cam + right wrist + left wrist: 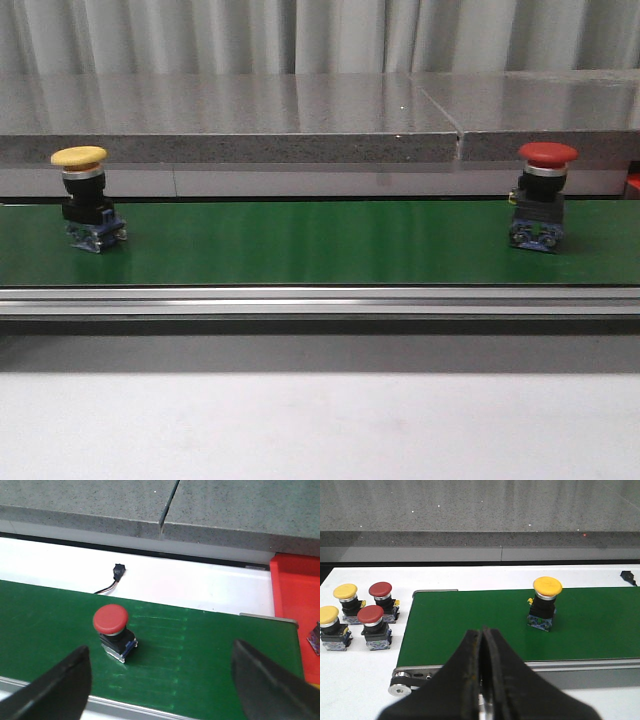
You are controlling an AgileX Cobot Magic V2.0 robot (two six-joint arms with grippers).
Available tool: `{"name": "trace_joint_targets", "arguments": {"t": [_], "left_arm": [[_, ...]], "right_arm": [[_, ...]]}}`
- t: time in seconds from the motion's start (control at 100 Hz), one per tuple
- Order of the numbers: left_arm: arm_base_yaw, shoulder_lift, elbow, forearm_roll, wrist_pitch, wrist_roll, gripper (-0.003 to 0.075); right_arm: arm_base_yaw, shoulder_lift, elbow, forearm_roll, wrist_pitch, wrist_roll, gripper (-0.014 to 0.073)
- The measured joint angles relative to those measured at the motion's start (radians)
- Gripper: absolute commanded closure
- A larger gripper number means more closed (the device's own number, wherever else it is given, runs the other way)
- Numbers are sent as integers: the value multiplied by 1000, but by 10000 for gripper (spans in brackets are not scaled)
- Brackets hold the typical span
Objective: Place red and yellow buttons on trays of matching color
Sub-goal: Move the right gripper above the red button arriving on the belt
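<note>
The red button [111, 618] stands upright on the green belt [210, 645]; the right end effector [160, 680], spread wide, should straddle its black body squarely; the left end effector [482, 680] sits pressed together, empty.

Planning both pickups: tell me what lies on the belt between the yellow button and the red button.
Nothing: in the front view, only bare green belt runs between the yellow button and the red button.
</note>
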Motion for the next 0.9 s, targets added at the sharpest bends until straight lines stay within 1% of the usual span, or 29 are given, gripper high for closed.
{"name": "trace_joint_targets", "arguments": {"t": [0.12, 0.19, 0.34, 0.45, 0.75, 0.9], "left_arm": [[0, 0, 0, 0, 0, 0, 739], [0, 0, 0, 0, 0, 0, 739], [0, 0, 0, 0, 0, 0, 739], [0, 0, 0, 0, 0, 0, 739], [0, 0, 0, -1, 1, 0, 739], [0, 0, 0, -1, 1, 0, 739]], "right_arm": [[0, 4, 0, 0, 0, 0, -41], [0, 30, -14, 0, 27, 0, -41], [0, 149, -84, 0, 140, 0, -41], [0, 251, -139, 0, 188, 0, -41], [0, 476, -229, -2, 204, -27, -41], [0, 561, -247, -2, 166, -41, -41]]}}
